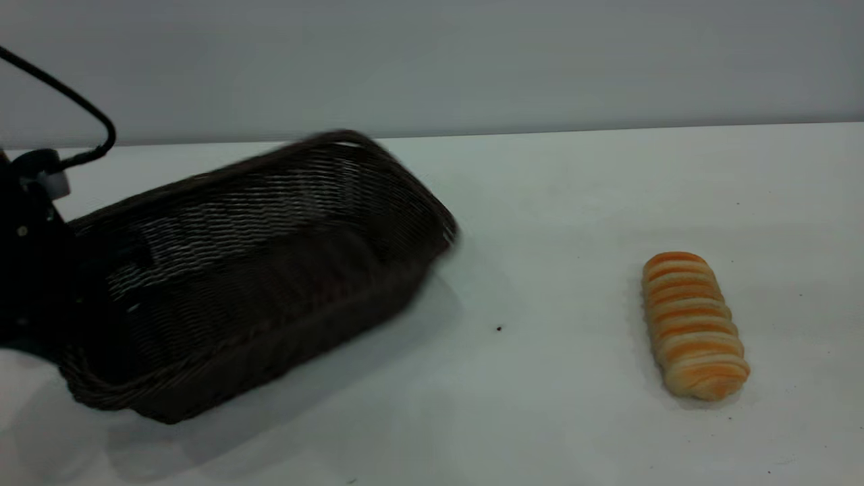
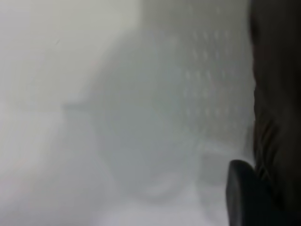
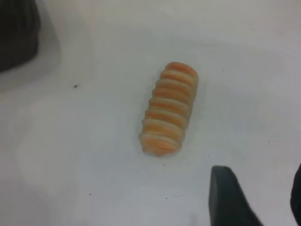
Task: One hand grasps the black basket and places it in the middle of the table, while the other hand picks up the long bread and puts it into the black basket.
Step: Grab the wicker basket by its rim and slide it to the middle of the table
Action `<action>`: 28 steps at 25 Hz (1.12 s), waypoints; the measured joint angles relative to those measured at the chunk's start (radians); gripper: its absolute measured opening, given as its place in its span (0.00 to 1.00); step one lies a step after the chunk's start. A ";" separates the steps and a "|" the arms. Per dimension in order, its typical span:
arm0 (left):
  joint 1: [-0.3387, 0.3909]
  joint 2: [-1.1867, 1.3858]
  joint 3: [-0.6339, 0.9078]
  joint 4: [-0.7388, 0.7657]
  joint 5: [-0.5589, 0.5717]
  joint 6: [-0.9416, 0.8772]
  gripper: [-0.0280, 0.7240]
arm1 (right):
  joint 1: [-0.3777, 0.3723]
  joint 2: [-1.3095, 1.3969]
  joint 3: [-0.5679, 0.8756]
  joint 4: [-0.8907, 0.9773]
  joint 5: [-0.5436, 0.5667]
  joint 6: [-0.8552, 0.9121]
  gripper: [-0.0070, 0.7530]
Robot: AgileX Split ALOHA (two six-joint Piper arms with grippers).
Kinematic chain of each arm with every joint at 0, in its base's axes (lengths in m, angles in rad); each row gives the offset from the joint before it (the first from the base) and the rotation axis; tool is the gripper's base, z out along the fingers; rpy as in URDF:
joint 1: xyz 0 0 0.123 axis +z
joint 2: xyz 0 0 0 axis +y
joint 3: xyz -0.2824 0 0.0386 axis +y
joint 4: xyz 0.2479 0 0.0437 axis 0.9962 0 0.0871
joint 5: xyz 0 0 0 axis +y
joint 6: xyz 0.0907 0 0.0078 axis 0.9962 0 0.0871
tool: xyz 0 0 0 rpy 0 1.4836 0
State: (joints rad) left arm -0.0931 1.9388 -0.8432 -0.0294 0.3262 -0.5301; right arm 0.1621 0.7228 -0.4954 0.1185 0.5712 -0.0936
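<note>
The black basket [image 1: 256, 270] is at the table's left, tilted, with its right end raised off the white table [image 1: 553, 223]. My left gripper [image 1: 40, 283] is shut on the basket's left end; in the left wrist view one dark finger [image 2: 241, 194] lies against the basket wall [image 2: 277, 94]. The long bread [image 1: 694, 324] lies on the table at the right, apart from the basket. In the right wrist view my right gripper [image 3: 261, 197] hovers open and empty above the table beside the bread [image 3: 169, 108]. A basket corner [image 3: 16, 33] shows at that view's edge.
A black cable [image 1: 74, 101] loops above the left arm. A tiny dark speck [image 1: 499, 328] lies on the table between basket and bread. A grey wall runs behind the table's far edge.
</note>
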 joint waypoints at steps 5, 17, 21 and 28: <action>-0.012 -0.001 -0.034 -0.008 0.008 0.083 0.23 | 0.000 0.000 0.000 0.000 -0.004 0.000 0.42; -0.129 0.076 -0.210 -0.180 0.091 0.376 0.23 | 0.000 0.114 -0.033 0.036 -0.088 0.000 0.42; -0.130 0.142 -0.271 -0.192 0.142 0.391 0.23 | 0.000 0.220 -0.078 0.070 -0.115 0.000 0.42; -0.128 0.185 -0.344 -0.221 0.215 0.446 0.23 | 0.000 0.434 -0.154 0.171 -0.167 -0.055 0.42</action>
State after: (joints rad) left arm -0.2215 2.1235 -1.1873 -0.2506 0.5409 -0.0845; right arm 0.1621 1.1568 -0.6492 0.2898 0.4046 -0.1489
